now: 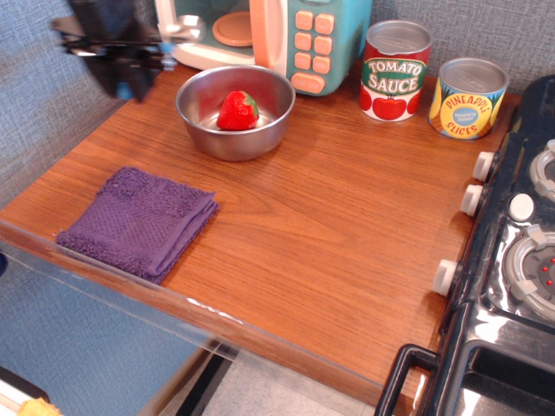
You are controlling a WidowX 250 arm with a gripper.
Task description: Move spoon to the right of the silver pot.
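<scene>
The silver pot [211,130] stands at the back left of the wooden counter with a red strawberry [238,110] inside it. My gripper [127,85] is blurred by motion, in the air to the left of the pot and above the counter. It is shut on the spoon [184,31]. A bit of the spoon's blue handle shows between the fingers, and its shiny silver bowl sticks out to the upper right, in front of the toy microwave. The spoon is off the counter.
A purple cloth [139,221] lies front left. A toy microwave [295,35] stands behind the pot. A tomato sauce can [395,71] and a pineapple can [468,97] stand to the back right. A toy stove [520,251] borders the right edge.
</scene>
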